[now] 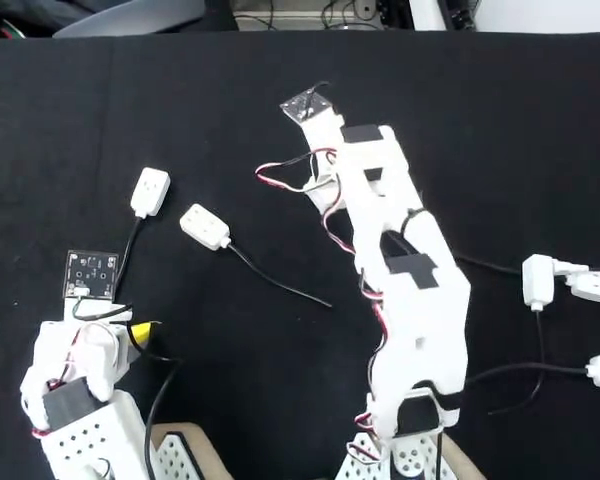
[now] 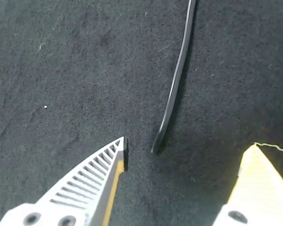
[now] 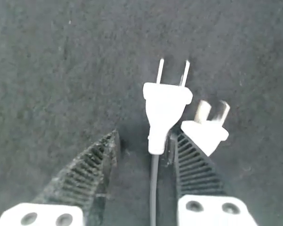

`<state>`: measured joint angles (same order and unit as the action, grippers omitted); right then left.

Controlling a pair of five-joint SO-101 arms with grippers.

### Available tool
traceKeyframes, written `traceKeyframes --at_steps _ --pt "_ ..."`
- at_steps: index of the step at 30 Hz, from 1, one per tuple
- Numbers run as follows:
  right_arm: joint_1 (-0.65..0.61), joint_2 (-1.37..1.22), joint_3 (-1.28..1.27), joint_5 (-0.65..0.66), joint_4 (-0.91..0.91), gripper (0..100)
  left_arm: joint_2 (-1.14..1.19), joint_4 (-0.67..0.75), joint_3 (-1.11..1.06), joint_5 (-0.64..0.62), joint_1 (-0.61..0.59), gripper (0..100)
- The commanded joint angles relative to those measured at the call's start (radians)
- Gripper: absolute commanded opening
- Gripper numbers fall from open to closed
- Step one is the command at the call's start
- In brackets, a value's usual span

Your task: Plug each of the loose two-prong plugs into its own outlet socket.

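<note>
White two-prong plug (image 3: 164, 108) lying flat, prongs bare, second white plug (image 3: 206, 129) angled just beside it

The two plugs (image 3: 164, 108) and the sockets (image 1: 150, 192) are white, their cords (image 2: 177, 80) black, on a plain black worktop (image 1: 500, 120).

Scanning for print now, and nothing reads: no letters, numbers or signs are legible on the plugs (image 3: 164, 106), the outlet sockets (image 1: 150, 192) or the arms (image 1: 405, 270).
</note>
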<state>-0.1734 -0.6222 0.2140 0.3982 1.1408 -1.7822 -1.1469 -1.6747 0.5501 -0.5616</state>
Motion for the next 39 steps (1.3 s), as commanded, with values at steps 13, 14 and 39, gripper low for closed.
traceKeyframes --at_steps 13,14,39 --pt "-0.028 -0.053 0.047 0.002 -0.1 6.2 -0.005 0.02 0.002 0.012 0.01 37" --pt "-0.026 -0.05 0.048 0.002 -0.083 1.8 -0.005 0.02 0.002 0.012 0.01 37" --pt "-0.282 0.334 -0.257 0.822 0.207 19.0 -0.005 0.015 0.002 0.04 0.012 37"
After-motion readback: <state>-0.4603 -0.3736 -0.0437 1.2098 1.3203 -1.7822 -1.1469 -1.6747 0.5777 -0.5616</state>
